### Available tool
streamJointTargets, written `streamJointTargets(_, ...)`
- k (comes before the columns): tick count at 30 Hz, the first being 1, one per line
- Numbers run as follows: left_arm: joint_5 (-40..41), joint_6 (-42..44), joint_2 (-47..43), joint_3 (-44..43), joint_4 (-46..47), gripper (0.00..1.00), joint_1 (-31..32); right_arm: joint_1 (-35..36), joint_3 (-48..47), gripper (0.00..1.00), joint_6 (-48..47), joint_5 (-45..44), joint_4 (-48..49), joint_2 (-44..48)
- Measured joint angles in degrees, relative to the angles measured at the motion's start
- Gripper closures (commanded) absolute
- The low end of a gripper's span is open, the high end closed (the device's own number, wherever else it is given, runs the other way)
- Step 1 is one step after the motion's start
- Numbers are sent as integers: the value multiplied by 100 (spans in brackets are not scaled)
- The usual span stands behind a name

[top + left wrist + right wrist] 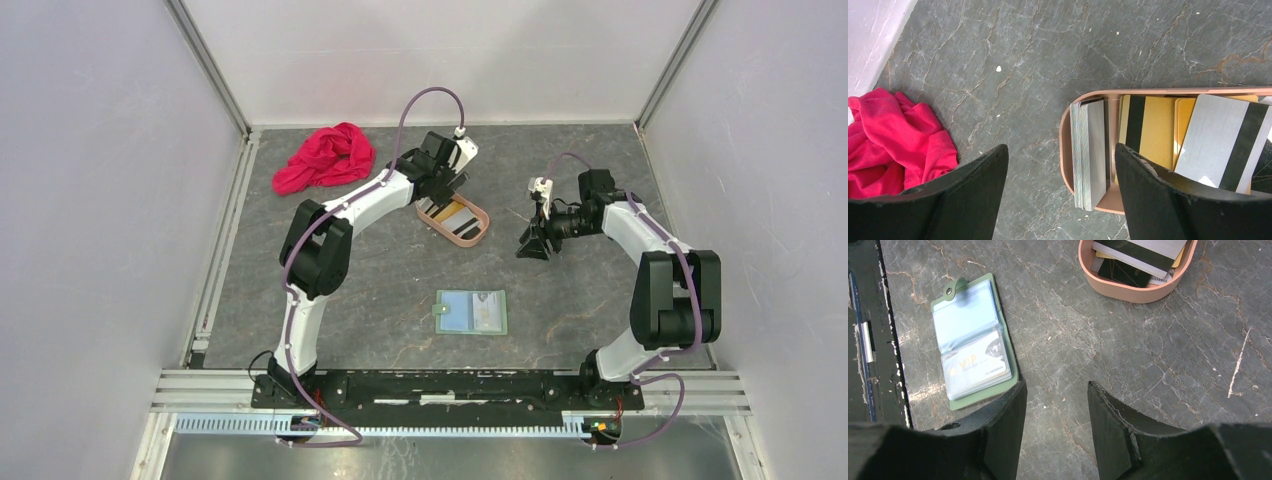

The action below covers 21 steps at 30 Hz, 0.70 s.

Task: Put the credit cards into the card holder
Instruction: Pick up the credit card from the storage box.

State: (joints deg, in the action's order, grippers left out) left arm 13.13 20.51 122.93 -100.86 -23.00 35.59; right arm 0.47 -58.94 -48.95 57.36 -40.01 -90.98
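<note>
The credit cards (453,213) lie in a pinkish-tan oval tray (478,238) at the table's middle back. In the left wrist view, a stack of grey cards (1090,152) stands on edge at the tray's (1064,135) end, with gold striped cards (1148,130) and a grey striped card (1228,140) beside it. My left gripper (1062,147) hangs open above that end (440,190), with the grey stack below and between its fingers. The green card holder (472,312) lies open near the front; a white card (975,362) sits in its pocket (973,340). My right gripper (1057,383) (533,243) is open and empty above bare table.
A crumpled red cloth (325,157) lies at the back left, also at the left edge of the left wrist view (893,140). White walls enclose the table on three sides. The arms' black base rail (440,385) runs along the near edge.
</note>
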Motion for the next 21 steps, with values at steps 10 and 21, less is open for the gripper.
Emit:
streamJointTargets(10,35,-2,0,2,83,24,4,0,0,46,-2,4,0,-74)
streamJointTargets(21,44,-2,2,92,85,27,15,0,0,46,-2,13,0,-83)
